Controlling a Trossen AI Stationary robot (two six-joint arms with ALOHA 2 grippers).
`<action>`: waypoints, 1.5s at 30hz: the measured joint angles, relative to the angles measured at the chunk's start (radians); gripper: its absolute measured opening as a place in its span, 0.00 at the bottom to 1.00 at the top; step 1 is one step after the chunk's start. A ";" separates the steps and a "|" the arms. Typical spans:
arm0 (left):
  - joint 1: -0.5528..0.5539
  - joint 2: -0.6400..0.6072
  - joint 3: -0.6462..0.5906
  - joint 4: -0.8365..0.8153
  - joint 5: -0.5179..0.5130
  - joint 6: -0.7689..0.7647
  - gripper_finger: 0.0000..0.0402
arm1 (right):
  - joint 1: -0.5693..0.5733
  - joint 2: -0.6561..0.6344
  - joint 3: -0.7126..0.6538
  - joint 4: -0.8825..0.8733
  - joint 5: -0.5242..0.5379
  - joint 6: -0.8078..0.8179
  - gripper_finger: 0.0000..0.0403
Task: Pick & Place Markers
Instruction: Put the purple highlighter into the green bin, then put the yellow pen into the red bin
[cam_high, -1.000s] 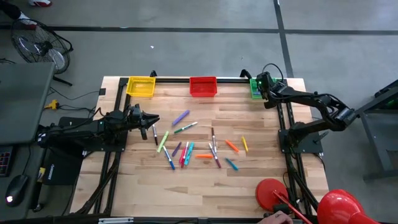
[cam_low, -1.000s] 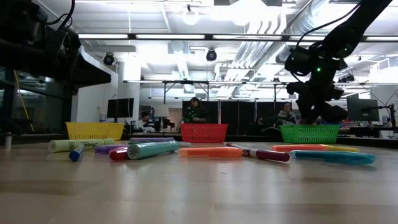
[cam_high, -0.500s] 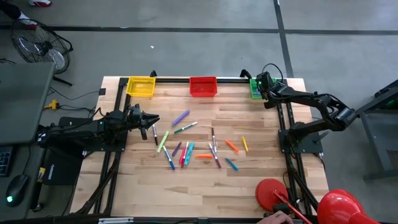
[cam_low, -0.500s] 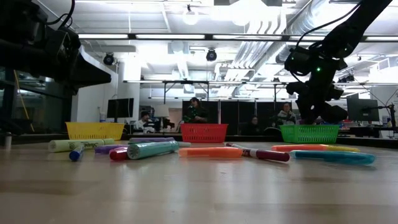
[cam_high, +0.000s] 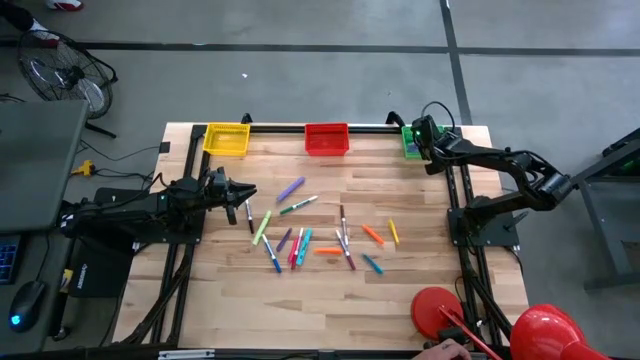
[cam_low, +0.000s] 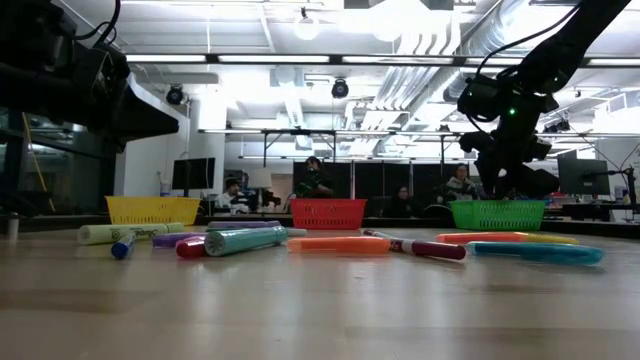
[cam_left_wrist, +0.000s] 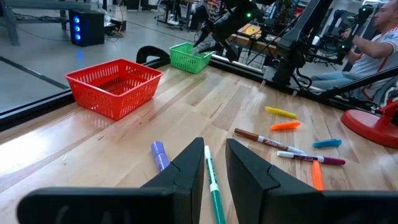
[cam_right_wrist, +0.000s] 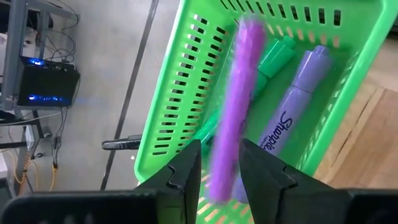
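Note:
Several markers (cam_high: 300, 240) in many colours lie scattered on the middle of the wooden table. My right gripper (cam_right_wrist: 219, 165) hangs over the green basket (cam_high: 411, 140) at the far right corner, fingers slightly apart, pointing slantwise down into it. A purple marker (cam_right_wrist: 239, 93) shows blurred in the gap between its fingers, above the basket's inside. A purple Sharpie (cam_right_wrist: 295, 118) and a green marker (cam_right_wrist: 273, 59) lie in the basket. My left gripper (cam_left_wrist: 214, 158) waits at the table's left side, narrowly open and holding nothing; a green marker (cam_left_wrist: 214, 193) lies on the table beyond it. My right gripper has the purple marker (cam_right_wrist: 227, 155) in the gap between its two fingers, lengthwise along them, over the green basket. The marker is smeared while the basket is sharp. I cannot tell whether the fingers touch it.
A yellow basket (cam_high: 226, 138) and a red basket (cam_high: 326, 138) stand along the far edge. Red round objects (cam_high: 545, 330) and a person's hand (cam_high: 445, 350) show at the near right corner. Bare wood lies along the near edge.

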 joint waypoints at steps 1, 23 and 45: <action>0.000 0.000 0.000 0.000 0.000 0.000 0.16 | 0.000 0.000 0.000 0.000 0.000 0.000 0.25; 0.000 0.000 0.000 0.000 0.000 0.000 0.16 | 0.072 0.000 0.000 0.119 0.035 -0.450 0.27; 0.000 0.000 0.000 0.000 0.000 0.000 0.16 | 0.350 -0.074 0.000 0.237 -0.200 -1.128 0.27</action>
